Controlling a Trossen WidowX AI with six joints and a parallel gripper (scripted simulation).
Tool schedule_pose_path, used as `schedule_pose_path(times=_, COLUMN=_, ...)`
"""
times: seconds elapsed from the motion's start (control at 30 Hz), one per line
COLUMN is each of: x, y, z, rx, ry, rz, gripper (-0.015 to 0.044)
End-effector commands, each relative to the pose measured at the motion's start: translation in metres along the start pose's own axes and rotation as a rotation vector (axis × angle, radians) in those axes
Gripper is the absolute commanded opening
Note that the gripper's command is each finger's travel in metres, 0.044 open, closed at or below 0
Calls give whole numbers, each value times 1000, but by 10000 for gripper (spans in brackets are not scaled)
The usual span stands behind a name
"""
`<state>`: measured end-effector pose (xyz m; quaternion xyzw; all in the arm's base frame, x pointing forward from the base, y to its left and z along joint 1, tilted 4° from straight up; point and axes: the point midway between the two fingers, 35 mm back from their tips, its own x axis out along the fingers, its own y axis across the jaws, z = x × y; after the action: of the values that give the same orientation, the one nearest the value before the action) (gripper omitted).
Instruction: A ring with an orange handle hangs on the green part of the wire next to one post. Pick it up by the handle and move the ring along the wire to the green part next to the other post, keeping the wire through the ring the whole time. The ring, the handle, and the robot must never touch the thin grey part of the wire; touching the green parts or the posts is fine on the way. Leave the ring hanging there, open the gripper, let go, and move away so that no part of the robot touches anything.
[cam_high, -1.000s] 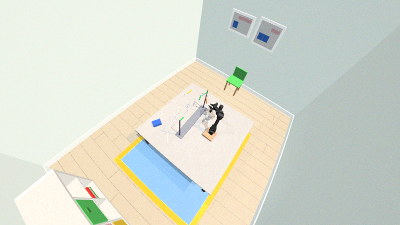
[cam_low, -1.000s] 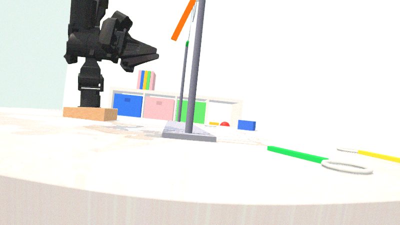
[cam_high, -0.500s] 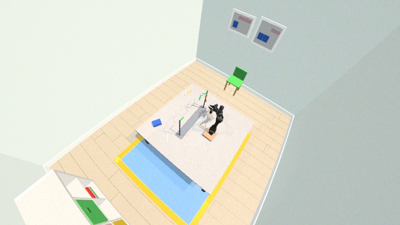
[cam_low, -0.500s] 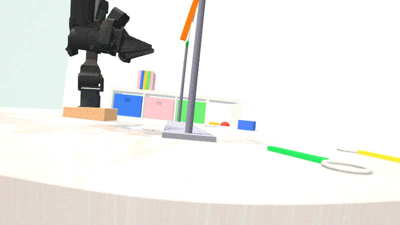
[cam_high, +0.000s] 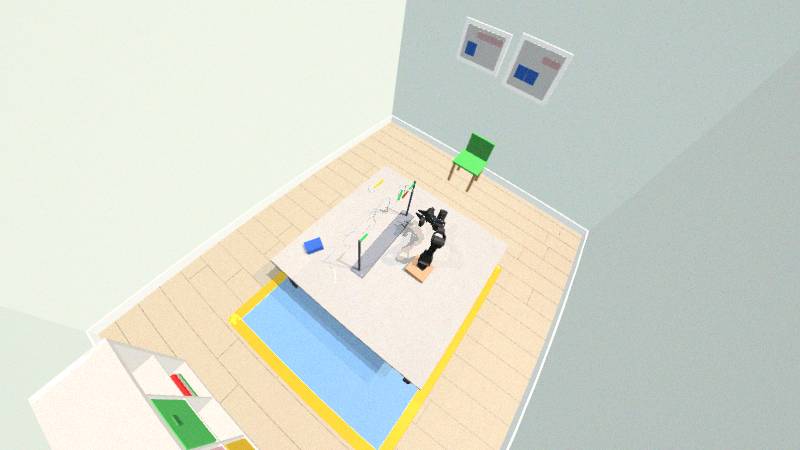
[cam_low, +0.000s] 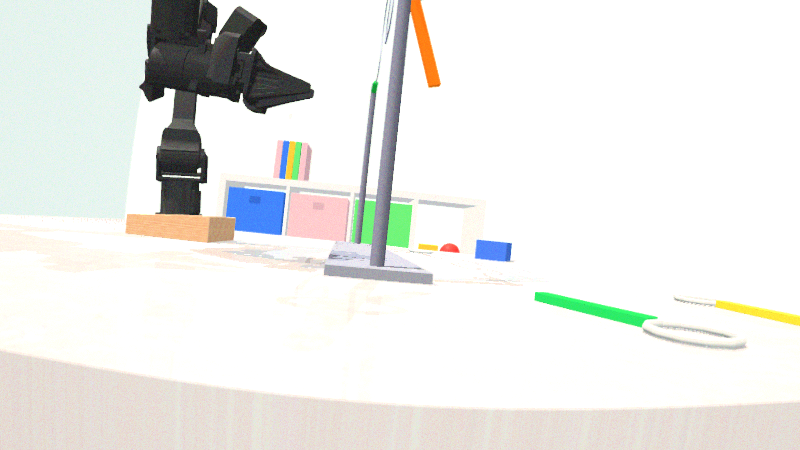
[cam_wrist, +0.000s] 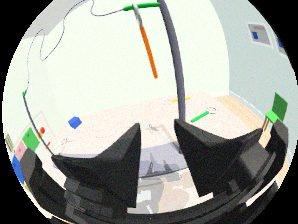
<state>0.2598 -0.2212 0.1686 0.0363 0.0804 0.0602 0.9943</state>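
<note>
The orange handle (cam_high: 405, 194) (cam_low: 426, 44) (cam_wrist: 149, 52) hangs at a tilt below its pale ring (cam_wrist: 137, 15). The ring is around the green wire part (cam_wrist: 147, 6) beside the near post (cam_high: 410, 198) (cam_low: 389, 139) (cam_wrist: 175, 60). The other green part (cam_high: 363, 237) (cam_low: 374, 87) (cam_wrist: 24, 93) is at the top of the far post (cam_high: 359, 254) (cam_low: 366, 162). Thin grey wire winds between them. My gripper (cam_high: 419, 217) (cam_low: 312, 93) (cam_wrist: 157, 125) is partly open and empty, on the arm's side of the posts, lower than the handle and apart from it. The exterior view cuts off the ring.
The posts stand on a grey base (cam_high: 386, 246) (cam_low: 380, 273). Behind it on the table lie a green-handled ring (cam_low: 595, 309) (cam_wrist: 200, 117), a yellow-handled ring (cam_high: 379, 183) (cam_low: 758, 312) and a blue block (cam_high: 313, 245) (cam_low: 493, 250) (cam_wrist: 75, 122).
</note>
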Motion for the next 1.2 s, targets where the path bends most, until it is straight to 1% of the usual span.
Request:
schedule_pose_path(times=0.0, x=8, y=-6, z=7, rx=-18, ry=11, rz=-8, gripper=160)
schedule_pose_path(times=0.17, x=31, y=-17, z=10, rx=-58, ry=-31, rz=-15, gripper=160)
schedule_pose_path(times=0.47, x=27, y=-24, z=24, rx=-89, ry=35, rz=-24, gripper=160)
schedule_pose_path(times=0.7, x=44, y=-21, z=22, rx=-73, ry=-34, rz=-23, gripper=160)
schedule_pose_path(times=0.97, x=57, y=-24, z=32, rx=-219, ry=-155, rz=6, gripper=160)
schedule_pose_path(times=1.17, x=50, y=-7, z=33, rx=-133, ry=-127, rz=20, gripper=160)
